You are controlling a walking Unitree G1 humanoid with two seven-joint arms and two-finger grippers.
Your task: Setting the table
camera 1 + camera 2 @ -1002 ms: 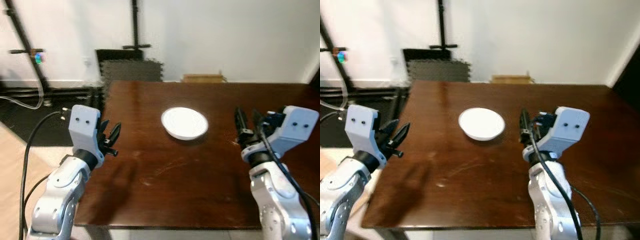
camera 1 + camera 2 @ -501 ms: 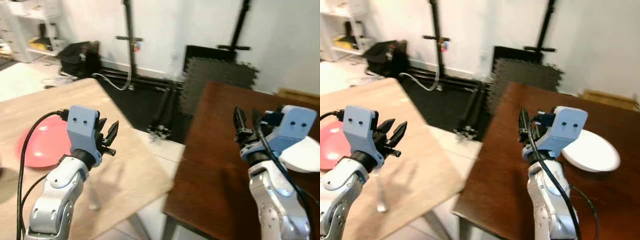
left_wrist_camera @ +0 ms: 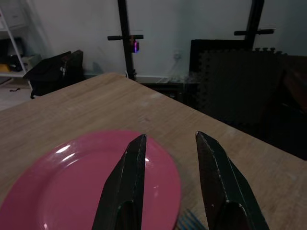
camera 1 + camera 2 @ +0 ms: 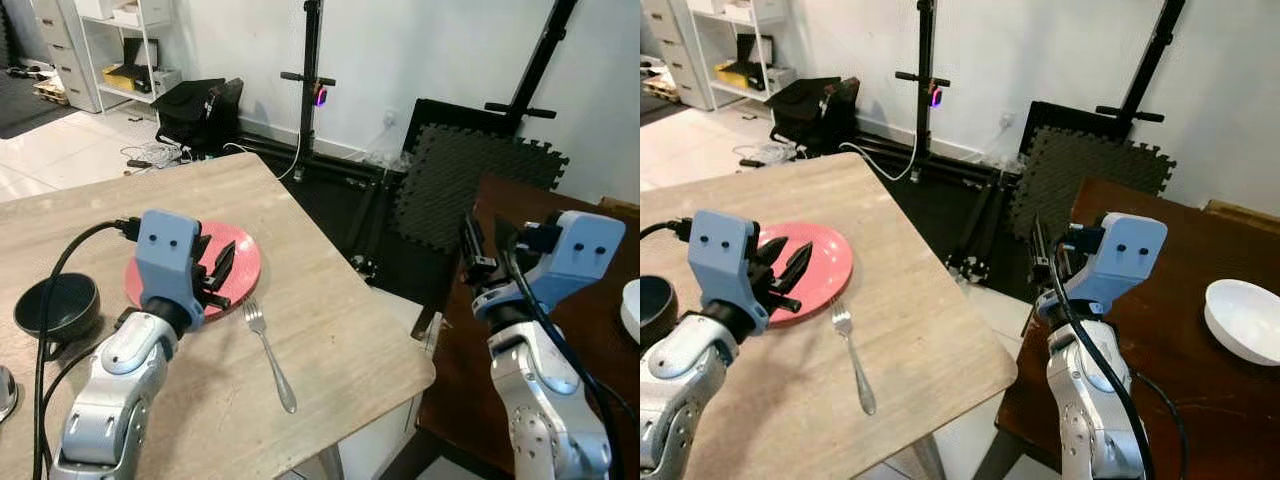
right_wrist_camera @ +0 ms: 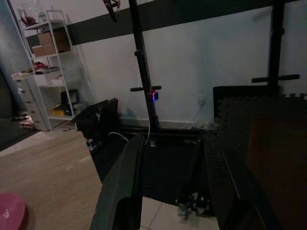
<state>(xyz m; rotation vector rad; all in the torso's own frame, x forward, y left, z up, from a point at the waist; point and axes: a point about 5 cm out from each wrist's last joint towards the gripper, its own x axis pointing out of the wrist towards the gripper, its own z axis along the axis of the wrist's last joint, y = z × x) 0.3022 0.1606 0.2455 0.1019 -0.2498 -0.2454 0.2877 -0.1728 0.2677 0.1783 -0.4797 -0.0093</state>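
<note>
A pink plate [image 4: 238, 262] lies on the light wooden table [image 4: 330, 330], with a silver fork [image 4: 269, 353] just to its right and a black cup [image 4: 55, 305] to its left. My left gripper [image 4: 222, 268] hovers open over the plate's near right part; in the left wrist view its fingers [image 3: 125, 177] frame the plate [image 3: 72, 191]. My right gripper [image 4: 482, 242] is held open in the air above the gap between this table and the dark brown table [image 4: 1160, 380]. A white bowl [image 4: 1244, 318] sits on the dark table at the right.
Between the two tables is a strip of floor. Behind it stand black tripod legs [image 4: 345, 190] and a dark foam mat [image 4: 470, 175]. A black bag [image 4: 195, 110] and shelves [image 4: 95, 45] are at the back left. A shiny object [image 4: 4, 392] pokes in at the left edge.
The whole view has swung left, from the dark table with the white bowl to the light table with plate, fork and black cup. Both arms keep the same raised pose.
</note>
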